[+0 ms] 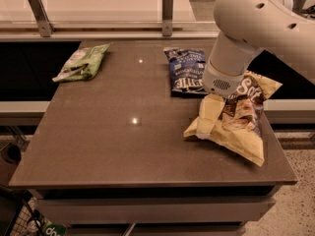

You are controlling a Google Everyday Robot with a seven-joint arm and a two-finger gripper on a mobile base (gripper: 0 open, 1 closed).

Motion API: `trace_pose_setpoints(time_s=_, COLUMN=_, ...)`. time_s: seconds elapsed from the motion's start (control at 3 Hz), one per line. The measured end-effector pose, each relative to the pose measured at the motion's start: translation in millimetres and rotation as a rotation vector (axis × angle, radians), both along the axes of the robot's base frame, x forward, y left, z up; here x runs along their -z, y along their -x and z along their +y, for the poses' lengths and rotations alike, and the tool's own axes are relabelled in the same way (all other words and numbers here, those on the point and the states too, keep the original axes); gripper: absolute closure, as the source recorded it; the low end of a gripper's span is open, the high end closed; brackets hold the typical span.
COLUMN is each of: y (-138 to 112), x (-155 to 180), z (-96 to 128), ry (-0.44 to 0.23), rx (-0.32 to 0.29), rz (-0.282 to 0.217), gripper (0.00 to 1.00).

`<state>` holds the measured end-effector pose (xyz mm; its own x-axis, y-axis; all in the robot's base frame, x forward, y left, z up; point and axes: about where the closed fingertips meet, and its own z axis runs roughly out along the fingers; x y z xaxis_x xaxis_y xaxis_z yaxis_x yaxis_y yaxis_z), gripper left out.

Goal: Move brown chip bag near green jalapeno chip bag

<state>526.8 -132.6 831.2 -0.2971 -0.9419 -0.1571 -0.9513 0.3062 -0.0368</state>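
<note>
The brown chip bag (241, 124) is seen lying crumpled along the right edge of the table (123, 146), towards the front right corner. The gripper (210, 113) is lowered onto the bag's left side, under the white arm's wrist. Whether it is open or closed on the bag cannot be told. The green chip bag (81, 63) is placed at the back left corner, well apart. A dark blue bag (186, 70) lies near the back edge, just beside the brown one.

3 risks are judged likely:
- If only a fold of the slack, crinkly film is pinched, the bag may be dropped or left behind when lifted.
- If the bag is dragged rather than carried, the blue bag may be pushed along with it.
- If the bag is released low or late, the light green bag may be shoved off the back left corner
</note>
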Motion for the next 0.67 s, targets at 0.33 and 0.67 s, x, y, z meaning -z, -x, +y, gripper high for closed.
trace_pose_setpoints(time_s=0.33, y=7.6, x=-22.0, z=-23.0, ry=0.031, rx=0.040, rz=-0.007, gripper=0.00)
trace_pose_setpoints(time_s=0.67, y=22.3, x=-44.2, z=-42.2, ry=0.036, rx=0.059, rz=-0.010, gripper=0.00)
